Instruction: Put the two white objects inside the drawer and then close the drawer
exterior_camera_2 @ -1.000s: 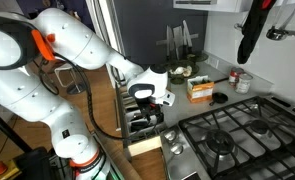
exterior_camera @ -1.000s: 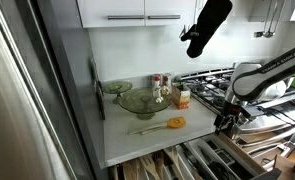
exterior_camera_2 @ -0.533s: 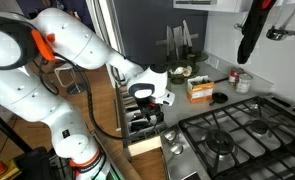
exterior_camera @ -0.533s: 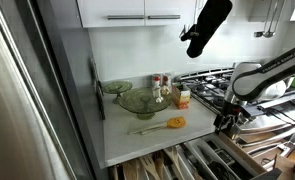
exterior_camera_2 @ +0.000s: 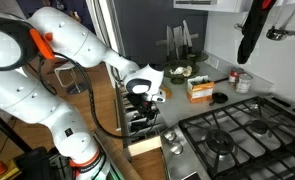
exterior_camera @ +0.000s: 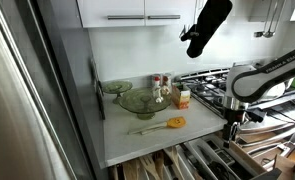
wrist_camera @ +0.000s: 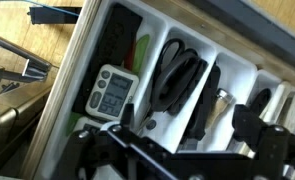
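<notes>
The drawer (wrist_camera: 75, 85) is pulled open under the counter and shows in both exterior views (exterior_camera: 192, 160) (exterior_camera_2: 145, 146). It has light dividers and dark cutlery inside. One small whitish-grey object (wrist_camera: 114, 90), with a screen and buttons, lies in a left compartment of the drawer. I cannot make out a second white object. My gripper (wrist_camera: 197, 132) hangs open and empty just above the cutlery compartments, to the right of the white object. It also shows over the drawer in both exterior views (exterior_camera: 231, 126) (exterior_camera_2: 139, 102).
On the counter stand a white-and-orange carton (exterior_camera: 182, 97), glass bowls (exterior_camera: 137, 100) and an orange-ended wooden spoon (exterior_camera: 170, 124). A gas hob (exterior_camera_2: 232, 135) lies beside the drawer. A black oven mitt hangs above. A tall dark cabinet side (exterior_camera: 47, 90) bounds the counter.
My gripper has shifted a little over the open drawer. Nothing else has moved.
</notes>
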